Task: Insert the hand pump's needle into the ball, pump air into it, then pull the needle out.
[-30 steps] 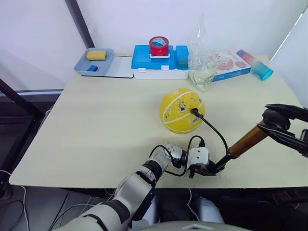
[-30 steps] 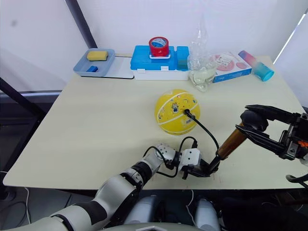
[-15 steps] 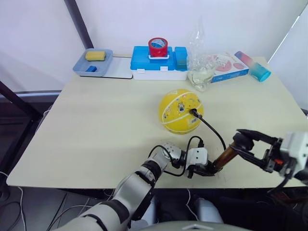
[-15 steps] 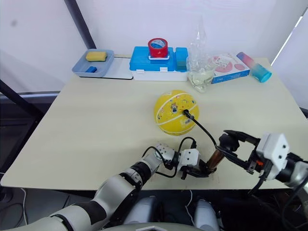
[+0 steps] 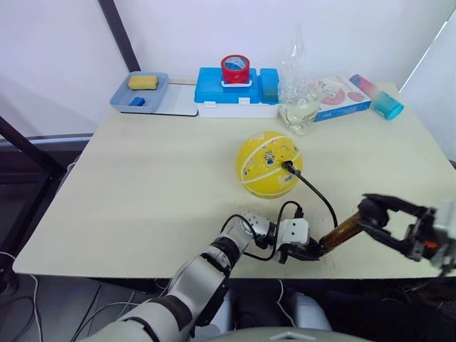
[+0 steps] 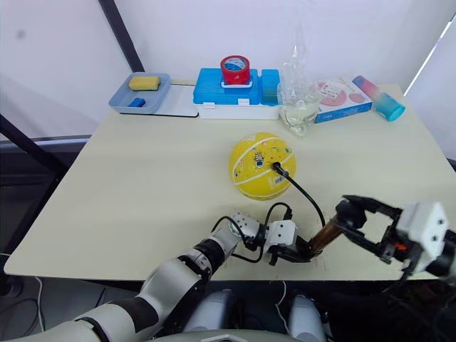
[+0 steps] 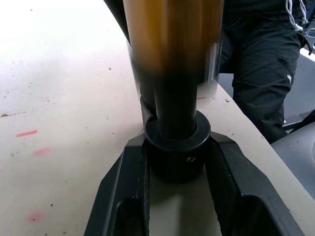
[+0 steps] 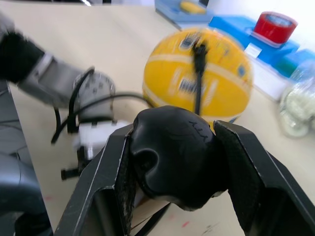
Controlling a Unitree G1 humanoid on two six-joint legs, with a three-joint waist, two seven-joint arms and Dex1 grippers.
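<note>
The ball (image 5: 268,164) sits near the middle of the bench (image 5: 142,185), the needle (image 5: 287,166) pushed into its side and the thin black hose curving down to the hand pump (image 5: 340,234) by the front edge. The left gripper (image 5: 305,251) has its jaws clenched on the pump's black base cap, pinning it to the bench. The right gripper (image 5: 374,214) clasps the black T-handle at the tilted tube's upper end.

Pale beige table (image 5: 157,178), faint red marks on its top. White wall (image 5: 214,28) behind. Dark slanted post (image 5: 117,32) at back left; another dark bar (image 5: 28,153) crosses at left. Grey floor (image 5: 43,313) below with loose cables (image 5: 14,285). Even, soft light.
</note>
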